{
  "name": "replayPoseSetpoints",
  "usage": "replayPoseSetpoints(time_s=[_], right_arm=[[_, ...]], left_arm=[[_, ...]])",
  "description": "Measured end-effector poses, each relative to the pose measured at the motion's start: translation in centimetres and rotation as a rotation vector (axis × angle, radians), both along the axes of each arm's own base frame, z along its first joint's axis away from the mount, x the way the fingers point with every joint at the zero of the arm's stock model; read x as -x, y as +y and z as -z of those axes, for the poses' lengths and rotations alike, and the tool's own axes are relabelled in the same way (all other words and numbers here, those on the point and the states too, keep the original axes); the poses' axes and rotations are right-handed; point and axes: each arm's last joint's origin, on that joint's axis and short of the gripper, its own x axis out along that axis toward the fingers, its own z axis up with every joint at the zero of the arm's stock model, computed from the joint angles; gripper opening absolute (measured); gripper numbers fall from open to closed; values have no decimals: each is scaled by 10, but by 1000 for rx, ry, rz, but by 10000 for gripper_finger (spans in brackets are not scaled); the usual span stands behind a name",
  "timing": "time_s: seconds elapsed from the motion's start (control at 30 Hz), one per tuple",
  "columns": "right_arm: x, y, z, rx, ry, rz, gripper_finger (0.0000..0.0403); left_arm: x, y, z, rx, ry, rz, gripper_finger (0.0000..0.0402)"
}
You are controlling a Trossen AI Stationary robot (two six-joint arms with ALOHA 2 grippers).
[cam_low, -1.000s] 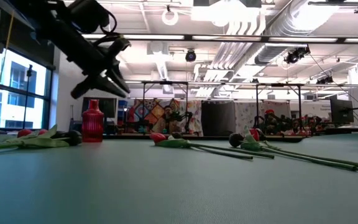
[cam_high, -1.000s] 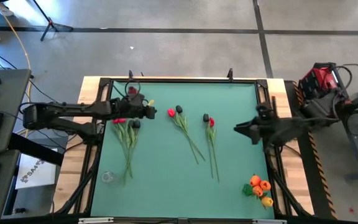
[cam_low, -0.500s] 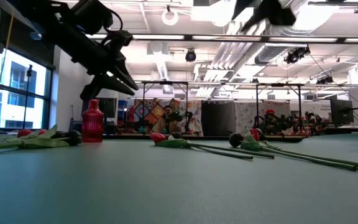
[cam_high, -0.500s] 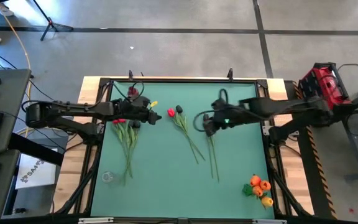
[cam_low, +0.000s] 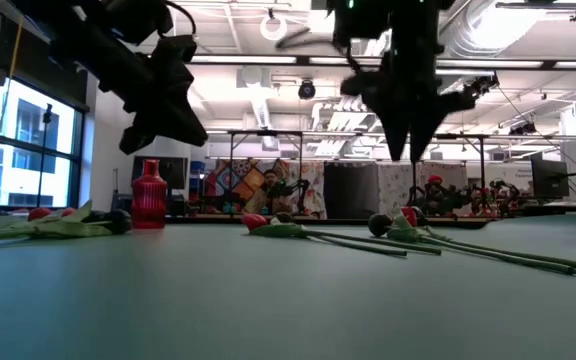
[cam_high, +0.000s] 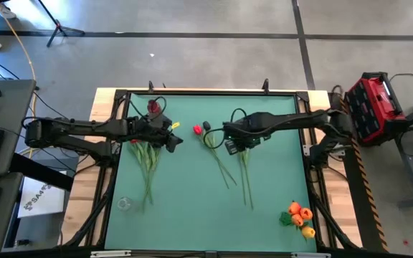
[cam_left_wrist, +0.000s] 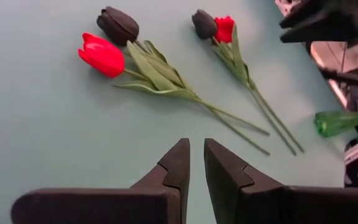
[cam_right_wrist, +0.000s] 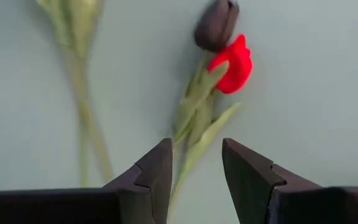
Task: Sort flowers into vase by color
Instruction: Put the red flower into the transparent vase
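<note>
Three groups of tulips lie flat on the green table: a left bunch (cam_high: 146,154), a middle pair with a red head (cam_left_wrist: 101,55) and a black head (cam_left_wrist: 118,25), and a right pair with a black head (cam_right_wrist: 216,25) and a red head (cam_right_wrist: 232,62). My right gripper (cam_right_wrist: 196,158) hangs open above the right pair (cam_high: 245,168), pointing down, well clear of the table (cam_low: 400,150); its fingers stand to either side of the leaves without touching. My left gripper (cam_left_wrist: 193,149) hovers between the left bunch and the middle pair (cam_high: 175,140), almost shut, with nothing between its fingers.
A red vase (cam_high: 153,107) stands at the far left, also in the low view (cam_low: 148,195). A clear vase (cam_high: 124,204) sits near the left front corner. Orange and yellow flowers stand in a green vase at the near right. The green glass vase (cam_left_wrist: 347,121) shows in the left wrist view.
My right gripper has swung in from the table's right edge toward the middle, come down and tipped from level to pointing down, ending over the right pair of tulips. My left gripper has shifted a little toward the near edge and rolled. The flowers have not moved.
</note>
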Motion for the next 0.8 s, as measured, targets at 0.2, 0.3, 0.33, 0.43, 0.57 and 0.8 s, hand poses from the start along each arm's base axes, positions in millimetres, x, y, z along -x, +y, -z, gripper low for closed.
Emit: replayPoseSetpoints(time_s=[0.2,0.3,0.33,0.43,0.57,0.8], right_arm=[[2,-7,37,-59,54,50,128],[0,-6,51,-90,-5,48,128],[1,-6,54,-93,-14,46,128],[7,-5,63,-82,24,48,128],[20,2,72,-136,118,15,117],[19,45,71,-216,110,-103,83]], left_arm=[[3,-4,4,-45,59,63,34],[3,-4,5,-59,72,78,34],[3,-4,5,-60,74,79,34],[3,-4,5,-59,75,79,34],[4,-5,6,-34,79,60,34],[4,-5,6,-19,83,33,34]])
